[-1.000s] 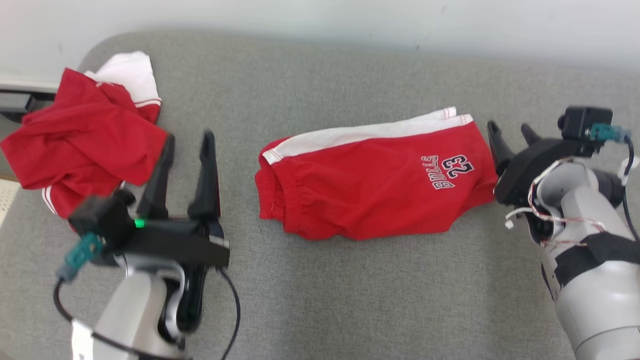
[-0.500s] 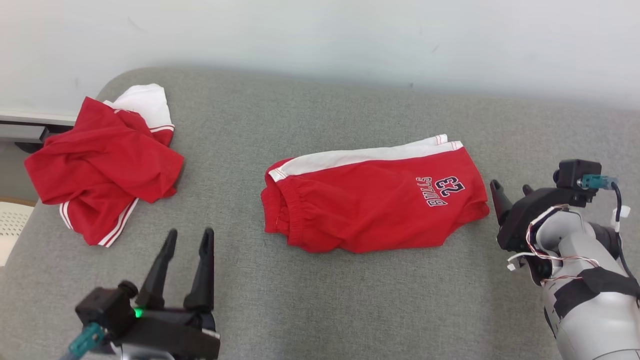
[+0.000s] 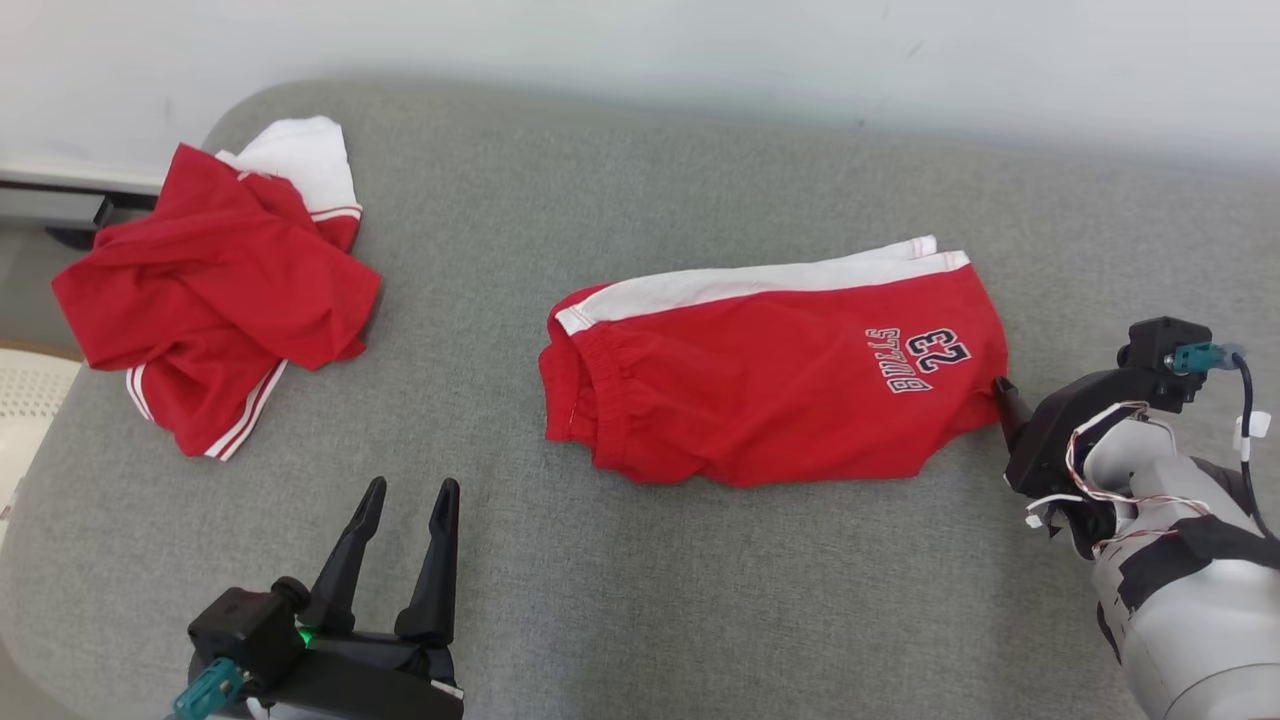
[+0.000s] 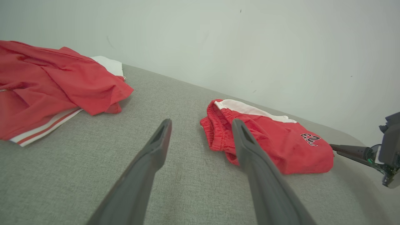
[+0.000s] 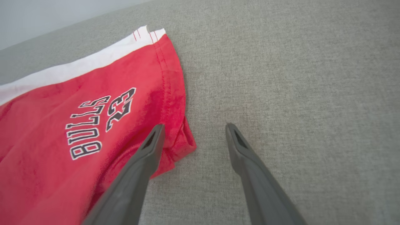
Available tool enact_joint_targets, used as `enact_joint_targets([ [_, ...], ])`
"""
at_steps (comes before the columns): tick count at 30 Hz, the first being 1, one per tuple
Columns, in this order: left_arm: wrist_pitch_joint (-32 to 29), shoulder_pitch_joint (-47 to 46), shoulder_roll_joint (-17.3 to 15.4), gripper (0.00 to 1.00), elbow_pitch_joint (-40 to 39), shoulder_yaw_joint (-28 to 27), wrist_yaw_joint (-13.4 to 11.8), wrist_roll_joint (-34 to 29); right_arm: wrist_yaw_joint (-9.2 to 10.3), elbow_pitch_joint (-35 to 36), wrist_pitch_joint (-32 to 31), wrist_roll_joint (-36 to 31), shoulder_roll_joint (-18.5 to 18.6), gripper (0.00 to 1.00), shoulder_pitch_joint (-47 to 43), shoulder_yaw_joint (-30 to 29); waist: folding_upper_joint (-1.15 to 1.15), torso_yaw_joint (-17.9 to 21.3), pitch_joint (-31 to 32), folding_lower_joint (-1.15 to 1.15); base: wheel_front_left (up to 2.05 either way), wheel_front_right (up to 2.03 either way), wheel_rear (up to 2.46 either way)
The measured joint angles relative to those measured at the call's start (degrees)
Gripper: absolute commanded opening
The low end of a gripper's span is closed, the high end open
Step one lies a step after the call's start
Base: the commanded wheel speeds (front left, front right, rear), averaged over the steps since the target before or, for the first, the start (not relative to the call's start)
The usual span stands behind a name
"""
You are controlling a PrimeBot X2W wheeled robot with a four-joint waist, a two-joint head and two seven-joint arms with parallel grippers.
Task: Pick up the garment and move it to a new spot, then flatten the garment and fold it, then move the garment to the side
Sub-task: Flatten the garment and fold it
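Observation:
The garment is a pair of red shorts [image 3: 770,390] with a white side stripe and a "BULLS 23" print. They lie folded flat in the middle of the grey cushion [image 3: 640,600], and also appear in the left wrist view [image 4: 275,147] and the right wrist view [image 5: 62,125]. My right gripper [image 3: 1005,392] is open at the shorts' lower right corner. In its own view [image 5: 194,126] the left finger lies over that corner and the right finger over bare cushion. My left gripper [image 3: 412,487] is open and holds nothing, low at the front left, well short of the shorts [image 4: 201,122].
A second red garment [image 3: 220,290] with white trim lies crumpled at the cushion's far left [image 4: 47,90]. A pale wall [image 3: 640,40] runs right behind the cushion. The cushion's rounded left edge [image 3: 40,470] drops off beside a white object.
The head camera has shifted. My left gripper has drawn back from beside the crumpled garment to the front. My right gripper has dropped from the shorts' right edge to their lower right corner.

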State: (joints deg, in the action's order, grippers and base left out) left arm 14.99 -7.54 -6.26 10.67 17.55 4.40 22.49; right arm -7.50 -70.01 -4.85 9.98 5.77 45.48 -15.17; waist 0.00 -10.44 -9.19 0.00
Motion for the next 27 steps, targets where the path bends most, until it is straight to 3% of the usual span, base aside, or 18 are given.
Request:
enact_joint_targets([
  [8,0.0,-0.1,0.7,1.0,-0.3,-0.2,0.4,-1.6,0.01,-2.1,-2.9,-3.1,0.0,1.0,2.2,-2.7,0.0,-1.5,-2.3,0.0,0.0,0.0,0.0],
  [9,0.0,-0.1,0.7,1.0,-0.3,-0.3,0.4,-1.9,0.01,-2.2,-3.4,-3.1,-0.1,0.96,2.2,-3.0,0.0,-1.7,-2.4,0.0,0.0,0.0,0.0],
  [11,0.0,-0.1,0.9,1.0,-0.3,-0.4,0.4,-2.3,0.02,-2.4,-4.4,-3.5,-0.2,0.46,2.3,-3.3,0.0,-2.0,-2.7,0.0,0.0,0.0,0.0],
  [13,0.0,-0.1,1.0,1.0,-0.2,-0.6,0.5,-2.4,0.02,-2.5,-5.4,-4.1,-0.3,0.23,2.4,-3.6,0.0,-2.2,-2.8,0.0,0.0,0.0,0.0],
  [14,0.0,-0.1,1.1,1.0,-0.2,-0.7,0.6,-2.5,0.01,-2.6,-5.8,-4.5,-0.3,0.02,2.4,-3.7,0.0,-2.2,-2.8,0.0,0.0,0.0,0.0],
  [27,0.0,-0.1,1.8,1.0,1.5,0.2,1.3,-2.7,0.0,-2.4,-3.9,-5.7,-2.0,0.0,1.2,-4.1,0.01,-1.7,-0.3,0.0,0.0,0.0,0.0],
])
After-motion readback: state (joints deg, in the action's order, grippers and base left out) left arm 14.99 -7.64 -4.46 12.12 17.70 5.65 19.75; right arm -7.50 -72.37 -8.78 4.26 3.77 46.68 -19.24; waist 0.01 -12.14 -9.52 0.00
